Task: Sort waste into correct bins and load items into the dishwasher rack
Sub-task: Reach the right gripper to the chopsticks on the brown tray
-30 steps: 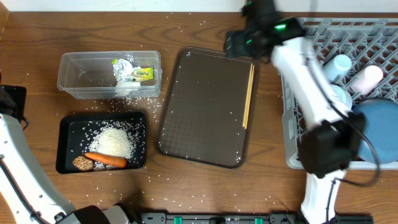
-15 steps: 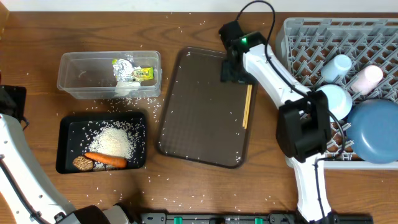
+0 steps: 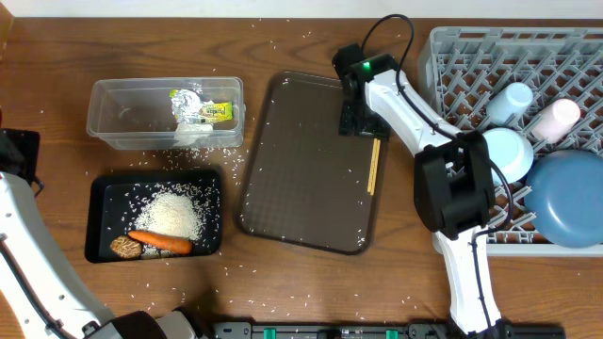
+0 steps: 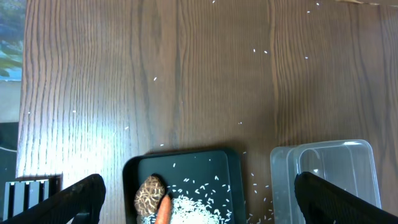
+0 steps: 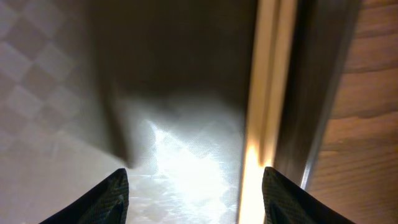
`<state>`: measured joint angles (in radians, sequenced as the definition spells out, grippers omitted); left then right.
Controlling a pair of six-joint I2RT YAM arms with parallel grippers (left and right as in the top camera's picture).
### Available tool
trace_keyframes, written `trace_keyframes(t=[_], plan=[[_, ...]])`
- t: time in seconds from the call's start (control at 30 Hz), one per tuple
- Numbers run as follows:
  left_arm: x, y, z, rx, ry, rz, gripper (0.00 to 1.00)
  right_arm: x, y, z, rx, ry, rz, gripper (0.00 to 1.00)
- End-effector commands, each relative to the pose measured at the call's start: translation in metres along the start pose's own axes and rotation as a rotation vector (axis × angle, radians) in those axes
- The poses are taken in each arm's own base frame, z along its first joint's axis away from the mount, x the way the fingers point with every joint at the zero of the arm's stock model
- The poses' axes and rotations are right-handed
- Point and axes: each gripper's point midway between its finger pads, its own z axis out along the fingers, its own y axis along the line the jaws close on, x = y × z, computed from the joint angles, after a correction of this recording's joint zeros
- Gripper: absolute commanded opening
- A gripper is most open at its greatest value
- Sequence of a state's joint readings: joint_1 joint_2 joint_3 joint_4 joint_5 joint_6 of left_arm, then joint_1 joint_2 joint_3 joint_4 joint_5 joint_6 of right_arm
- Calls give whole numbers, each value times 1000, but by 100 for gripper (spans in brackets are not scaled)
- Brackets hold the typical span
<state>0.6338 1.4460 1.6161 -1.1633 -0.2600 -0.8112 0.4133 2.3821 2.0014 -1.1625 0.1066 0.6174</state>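
Starting at the far left, the left gripper (image 4: 199, 200) is held high above the table with its jaws spread wide and nothing between them, apparently parked out of the way. Below it, the wrapper (image 3: 201, 110) is seen in the clear tub (image 3: 118, 121), while the rice (image 3: 174, 215), carrot (image 3: 160, 242) and brown lump (image 3: 123, 248) lie in the black tray (image 3: 99, 212), so packaging and food are kept apart. On the brown serving tray (image 3: 301, 179) only the chopsticks (image 3: 374, 168) remain, laid along its right rim. The right gripper (image 5: 198, 196) is lowered over their upper end, jaws part-open and straddling them, nothing clamped; a pinch is judged to be prepared. In the dishwasher rack (image 3: 471, 56) the light-blue cup (image 3: 514, 98), pinkish cup (image 3: 558, 118), white bowl (image 3: 504, 151) and blue plate (image 3: 565, 198) are already loaded.
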Motion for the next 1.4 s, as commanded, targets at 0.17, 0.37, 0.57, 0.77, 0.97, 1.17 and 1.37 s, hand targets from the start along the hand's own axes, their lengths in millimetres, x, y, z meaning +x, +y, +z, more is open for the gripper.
trace_keyframes(t=[0.17,0.37,0.57,0.77,0.97,1.17,1.37], plan=[[-1,0,0,0,1,-2,98,-5,-15,5,26,7,32,63],[-1,0,0,0,1,-2,98,-6,-13,5,21,0,29,62],[-1,0,0,0,1,-2,98,-4,-9,4,20,-1,17,61],[-1,0,0,0,1,-2,98,-2,-1,5,16,-8,-14,61],[-1,0,0,0,1,-2,98,-1,0,5,15,-9,-16,62],[-1,0,0,0,1,-2,98,0,-1,10,21,1,-17,62],[-1,0,0,0,1,-2,98,5,-1,23,31,29,-21,62]])
